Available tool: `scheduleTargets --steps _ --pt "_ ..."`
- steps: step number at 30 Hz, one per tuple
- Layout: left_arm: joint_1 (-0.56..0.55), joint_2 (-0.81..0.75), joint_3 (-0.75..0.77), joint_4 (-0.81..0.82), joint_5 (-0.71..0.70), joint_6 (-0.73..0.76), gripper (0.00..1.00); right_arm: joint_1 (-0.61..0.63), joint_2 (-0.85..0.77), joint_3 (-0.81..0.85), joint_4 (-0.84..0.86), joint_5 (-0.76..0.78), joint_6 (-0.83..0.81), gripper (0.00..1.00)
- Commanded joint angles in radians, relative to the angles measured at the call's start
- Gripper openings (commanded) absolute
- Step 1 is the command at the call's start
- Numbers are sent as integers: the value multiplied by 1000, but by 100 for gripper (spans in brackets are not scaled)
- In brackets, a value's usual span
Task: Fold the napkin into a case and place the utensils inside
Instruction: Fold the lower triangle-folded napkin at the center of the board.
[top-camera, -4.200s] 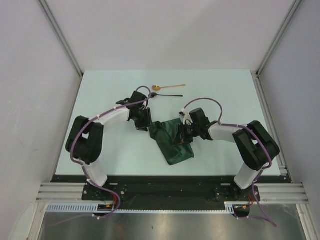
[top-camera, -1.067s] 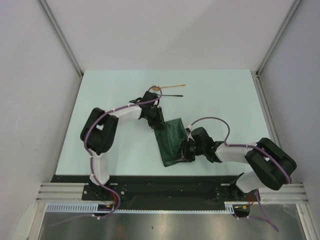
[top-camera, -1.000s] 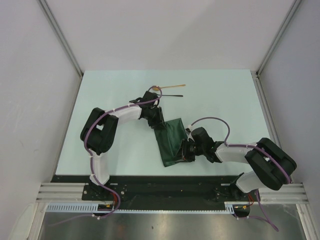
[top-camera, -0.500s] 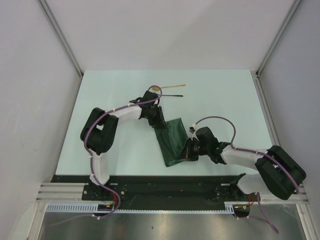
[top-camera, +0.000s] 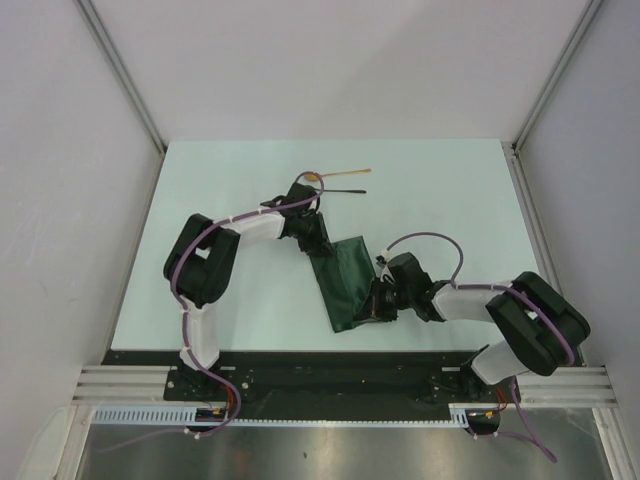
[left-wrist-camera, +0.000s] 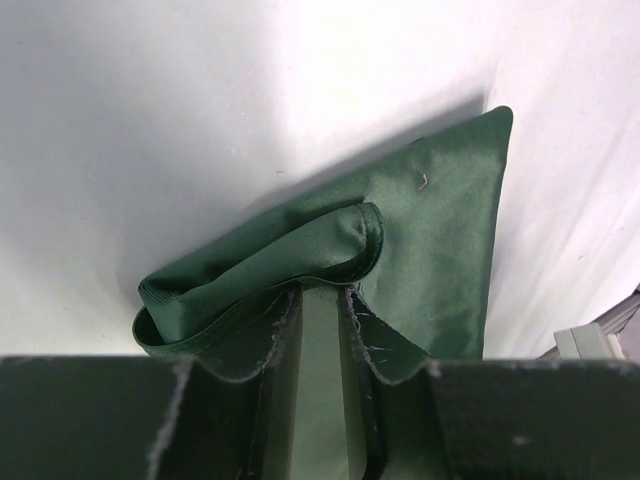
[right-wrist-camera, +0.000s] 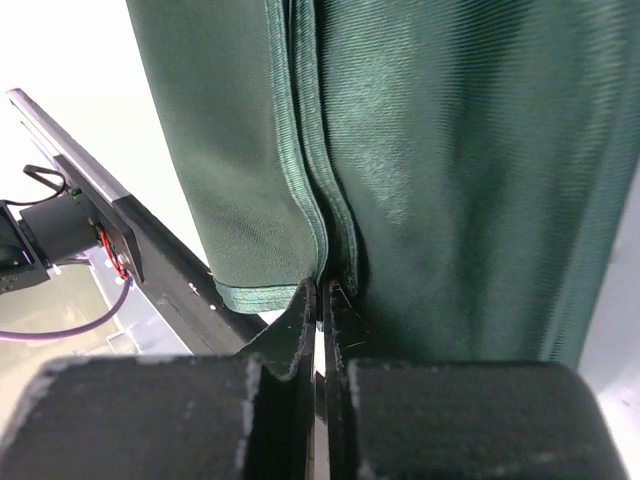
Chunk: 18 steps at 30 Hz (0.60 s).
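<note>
Pale table (top-camera: 450, 200) sitting inside white-walled booth. Napkin (top-camera: 345, 280) lying mid-table, part-folded, soft, limp (probably slumping if released). Left gripper (left-wrist-camera: 320, 305) pinching far bunched fold; right gripper (right-wrist-camera: 320, 295) clamping near hem. Gold spoon (top-camera: 342, 173), black spoon (top-camera: 340, 190) waiting beyond. Doubled hems looking like safest hold.

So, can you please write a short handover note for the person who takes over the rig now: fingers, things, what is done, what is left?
Left gripper: fingers shut on the napkin, at its far corner.
Right gripper: fingers shut on the hemmed edges on the napkin's right side.
Napkin: partly folded in layers, between the two arms; the fold is not finished.
Gold spoon and black spoon: side by side on the table beyond the napkin, outside it.
Left: finish the fold, then put both spoons inside.
</note>
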Motion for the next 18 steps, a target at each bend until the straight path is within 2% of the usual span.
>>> scheduleTargets --steps 1,6,8,9,11,13,18 --pt "-4 -2 16 32 -31 -30 24 21 -18 -12 10 28 -15 0" --pt "-5 -25 1 36 -42 -30 23 7 -54 32 -68 36 -53 2" --pt "-5 -43 -9 39 -38 -32 23 0 -77 48 -109 39 -70 7" --pt "-5 -63 -15 42 -35 -29 23 -4 -84 57 -126 41 -76 14" --pt "-5 -77 -15 35 -28 -24 24 -8 -104 89 -186 42 -111 18" --pt "-5 -89 -15 29 -21 -24 24 -11 -118 126 -236 67 -136 27" --pt "-5 -94 -29 38 7 -35 24 -27 -83 184 -277 71 -203 34"
